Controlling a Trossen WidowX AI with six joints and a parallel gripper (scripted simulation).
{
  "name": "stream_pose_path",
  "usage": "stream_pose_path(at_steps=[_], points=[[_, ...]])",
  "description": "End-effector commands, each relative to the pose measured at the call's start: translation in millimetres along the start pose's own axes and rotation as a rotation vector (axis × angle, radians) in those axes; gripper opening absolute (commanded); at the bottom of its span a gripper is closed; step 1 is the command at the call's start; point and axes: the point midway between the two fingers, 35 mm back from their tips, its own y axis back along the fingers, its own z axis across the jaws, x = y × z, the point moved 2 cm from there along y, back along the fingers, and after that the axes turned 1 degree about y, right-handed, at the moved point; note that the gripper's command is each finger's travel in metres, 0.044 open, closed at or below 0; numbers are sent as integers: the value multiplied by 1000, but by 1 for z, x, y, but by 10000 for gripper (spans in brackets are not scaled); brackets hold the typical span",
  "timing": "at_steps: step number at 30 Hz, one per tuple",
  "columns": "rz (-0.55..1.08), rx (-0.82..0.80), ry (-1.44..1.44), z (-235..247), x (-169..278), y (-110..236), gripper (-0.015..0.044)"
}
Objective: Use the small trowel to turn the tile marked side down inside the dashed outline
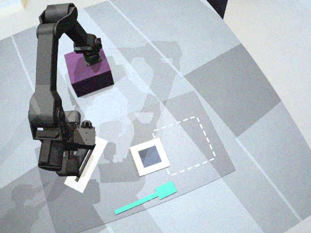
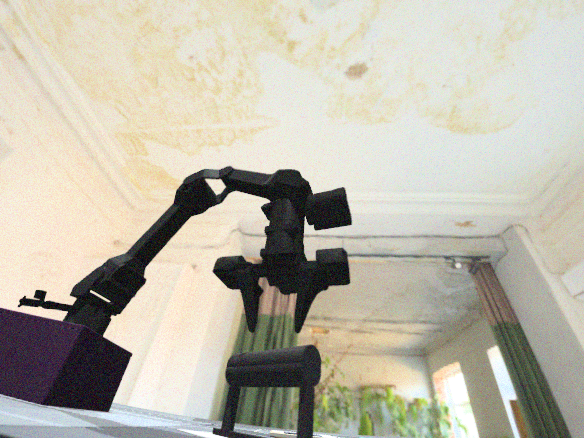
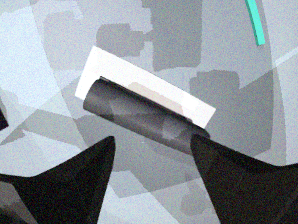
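Note:
The trowel has a white flat blade (image 1: 90,167) (image 3: 110,70) on the mat (image 1: 191,178) and a black bar handle (image 2: 272,367) (image 3: 145,117) raised on two posts. My gripper (image 2: 275,330) (image 3: 153,141) is open and empty. It points down above the handle, with a gap between. In the wrist view the handle runs slantwise, its lower right end by the right fingertip. The top view hides the fingertips. The tile (image 1: 149,157) lies flat, dark blue square up, overlapping the left edge of the dashed outline (image 1: 213,158).
A flat teal paddle shape (image 1: 166,190) with a long thin handle lies near the mat's front edge, and its handle end shows in the wrist view (image 3: 255,22). The arm's base stands on a purple box (image 1: 89,77) (image 2: 35,350) behind the mat. Shadows cross the mat.

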Motion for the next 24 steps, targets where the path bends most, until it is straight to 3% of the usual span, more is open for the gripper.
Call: stream_pose_path(at_steps=[1, 24], points=[[0, -5, 143, 0, 0, 0, 270], [-3, -5, 942, -1, 0, 0, 270]])
